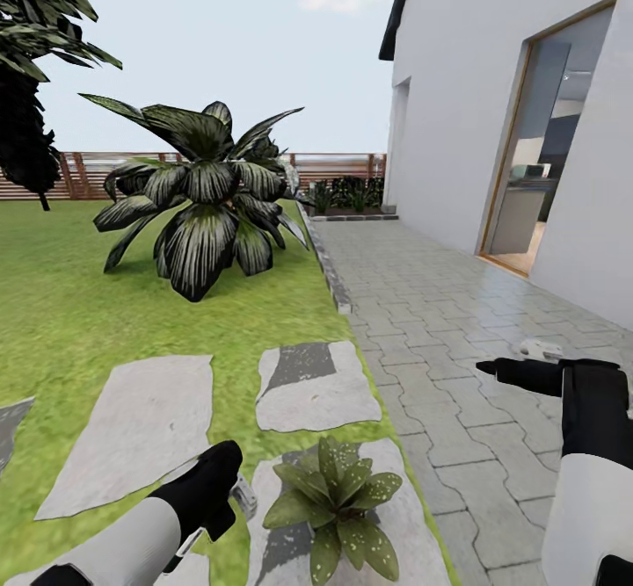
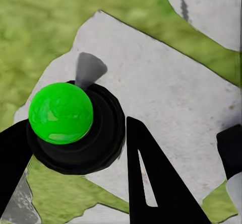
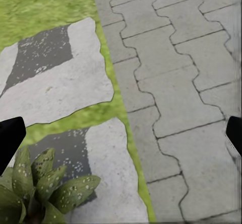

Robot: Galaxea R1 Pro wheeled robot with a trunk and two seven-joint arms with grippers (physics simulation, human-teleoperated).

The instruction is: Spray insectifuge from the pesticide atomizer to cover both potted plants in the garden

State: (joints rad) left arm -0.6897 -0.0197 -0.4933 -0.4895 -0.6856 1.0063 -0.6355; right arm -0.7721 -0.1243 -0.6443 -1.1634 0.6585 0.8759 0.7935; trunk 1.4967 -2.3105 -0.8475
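**Standing at the lawn's edge with one potted plant at my feet**

Looking out from the head view, I have the garden lawn on my left, with a dark tree against the brown slatted fence and a big dark broad-leaved plant further in. Pale stone slabs lie in the grass in front of me. My left arm comes in low, its left tool just beside a slab edge. In the left wrist view that tool's black fingers stand on either side of a bright green ball on a black round base, which sits over a pale slab; I cannot tell whether the tool is open or closed, or what that green object is.

Just right of the left tool, one of the potted plants stands on a slab, a rosette of pointed, speckled green leaves. The right wrist view catches the same leaves beside the slab's dark patch.

Right of the plant a grey paved path runs along the white house wall with its open doorway. My right arm hangs over the paving, the right tool pointing left; in the right wrist view its two black fingertips sit at opposite edges, spread wide with nothing between them.
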